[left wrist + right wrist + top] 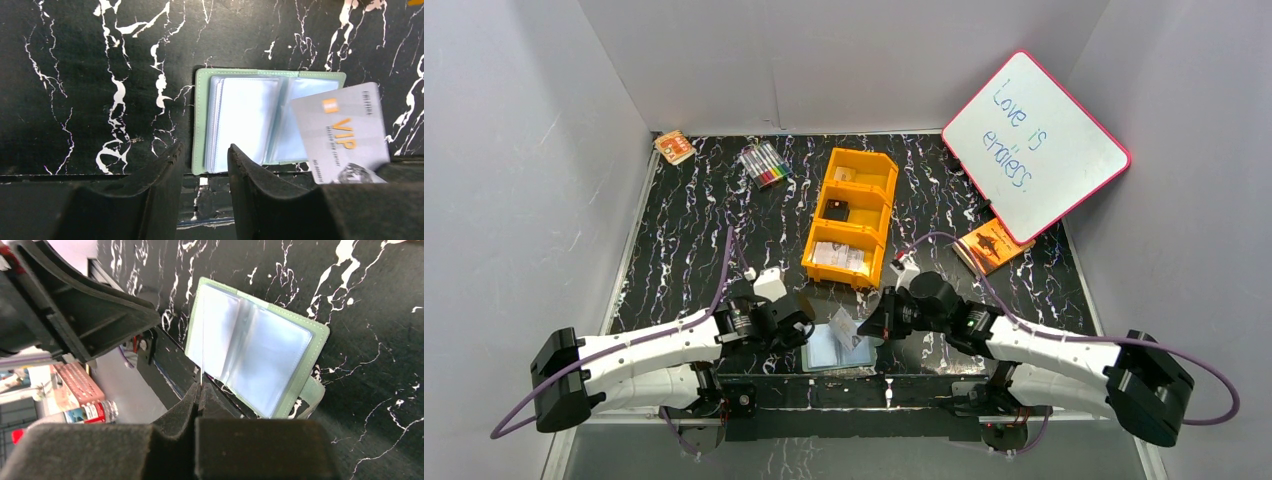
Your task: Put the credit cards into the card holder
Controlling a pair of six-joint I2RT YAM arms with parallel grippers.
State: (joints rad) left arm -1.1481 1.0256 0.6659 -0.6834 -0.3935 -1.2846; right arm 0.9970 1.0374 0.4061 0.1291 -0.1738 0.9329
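Carrying one credit card (340,132) to the card holder (200,125), we pinch it edge-up in our closed right gripper (200,390), just above the holder's right page. The holder lies spread open at the near edge of the table (75,75). Our left gripper (202,165) hovers part-open and empty by its left edge. Next, we judge, the card must slide into one of the clear pockets (250,117).

Surface finish findings.
We note the card holder (201,125): matt stitched green cover, glossy clear plastic pockets; the credit card (345,135): smooth plastic, slight sheen; the table (75,75): matt black marble-print.
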